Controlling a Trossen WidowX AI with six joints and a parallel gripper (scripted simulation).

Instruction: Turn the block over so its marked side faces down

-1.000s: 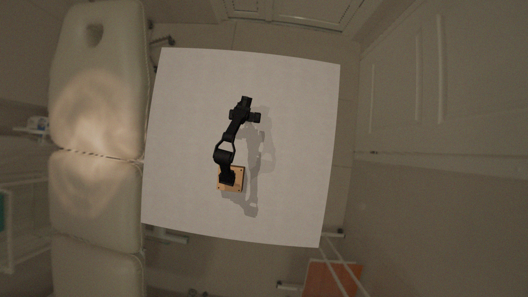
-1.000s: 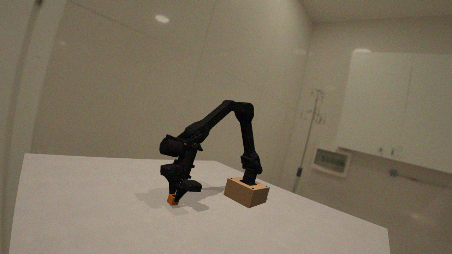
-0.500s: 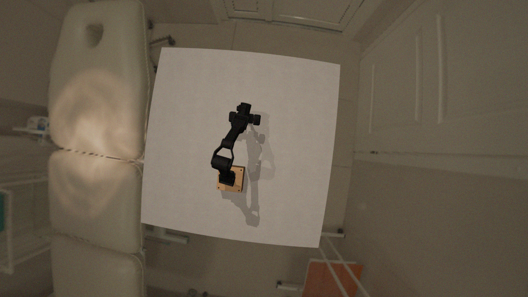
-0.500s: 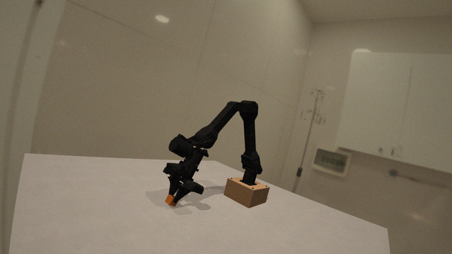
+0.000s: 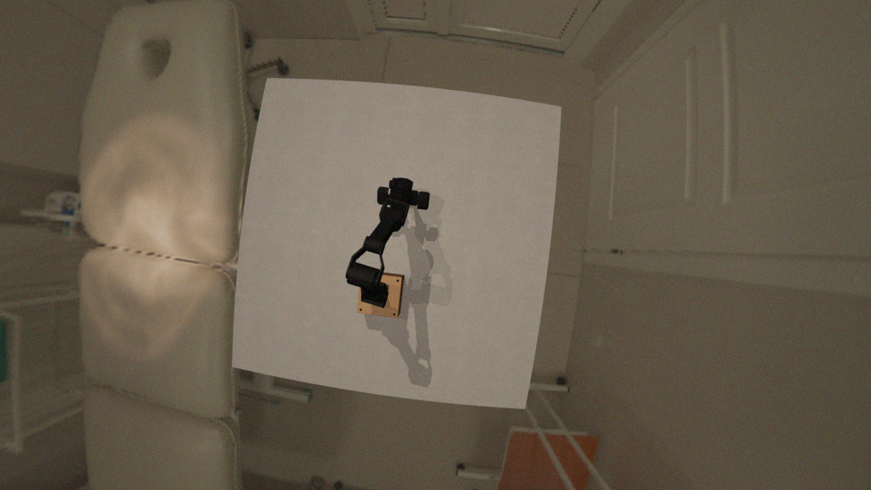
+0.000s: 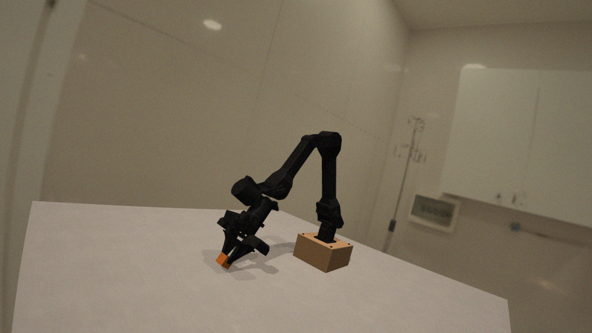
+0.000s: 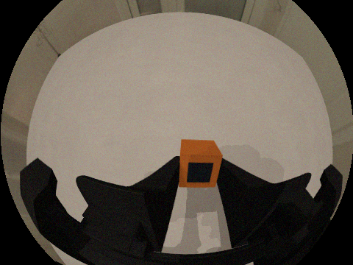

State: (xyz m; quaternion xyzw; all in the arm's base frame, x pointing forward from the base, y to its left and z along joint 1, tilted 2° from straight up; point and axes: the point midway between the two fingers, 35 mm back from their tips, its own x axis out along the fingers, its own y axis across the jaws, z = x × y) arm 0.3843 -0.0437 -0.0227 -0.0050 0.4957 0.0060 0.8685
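Observation:
The orange block [image 6: 222, 261] [image 7: 198, 147] is between the fingertips of my gripper [image 6: 226, 257] [image 7: 201, 165], which is shut on it. The marked side, a dark square [image 7: 200, 172], faces back toward the wrist camera, between the fingers. In the exterior view the block is tilted and appears a little above the white table [image 6: 124, 293] [image 7: 176, 73] [image 5: 481, 243], and the gripper slants down to it. The mark does not show there. In the top view the block and fingertips are hidden by the arm.
The arm's wooden base box [image 5: 392, 301] [image 6: 312, 253] stands on the table, to the right of the gripper in the exterior view. The arm arches from it to the gripper. Shadows of the arm lie on the table. A padded couch [image 5: 158, 316] stands beside the table's left edge in the top view.

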